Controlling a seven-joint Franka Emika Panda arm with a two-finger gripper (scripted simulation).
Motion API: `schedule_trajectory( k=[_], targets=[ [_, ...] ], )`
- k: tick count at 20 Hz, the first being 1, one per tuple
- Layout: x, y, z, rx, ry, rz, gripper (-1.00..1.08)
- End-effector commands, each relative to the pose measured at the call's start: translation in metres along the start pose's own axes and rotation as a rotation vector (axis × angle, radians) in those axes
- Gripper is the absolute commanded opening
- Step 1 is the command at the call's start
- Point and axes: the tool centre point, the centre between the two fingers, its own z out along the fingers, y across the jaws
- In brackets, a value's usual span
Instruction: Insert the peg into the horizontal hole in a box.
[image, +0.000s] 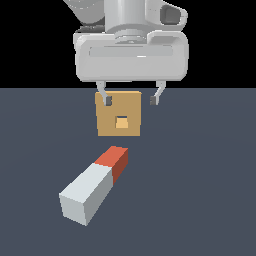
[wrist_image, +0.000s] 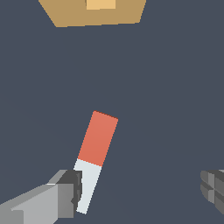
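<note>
Spread wide apart, the two dark-tipped fingers of the pale grey gripper hang above the floor with nothing between them, and we see the claw plainly open in both views. In the wrist view one finger sits just beside the peg's white part while the other finger is well apart from it; whether the nearer one touches the peg we cannot tell.

We find no brand, label or writing on anything.

We count one peg, one box, one hole and one gripper.

Our long square-section peg, light grey-white with one red-orange end, lies flat on the dark slate-blue floor. It rests at a slant, its red end pointing toward the box, and stands apart from it.

Beyond it we see the tan, mustard-brown cube-like box sitting upright on the floor, its faces plain. A small square hole, lighter tan inside, opens below the centre of the face turned toward the peg.
</note>
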Motion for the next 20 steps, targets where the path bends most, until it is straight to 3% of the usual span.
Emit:
schedule_trajectory(
  k=[1, 9, 20],
  targets=[
    [0.0, 0.0, 0.0, 0.0, 0.0, 0.0, 1.0],
    [-0.016, -0.01, 0.015, 0.002, 0.001, 0.054, 1.0],
    [-0.073, -0.057, 0.076, 0.008, 0.007, 0.262, 1.0]
  ],
)
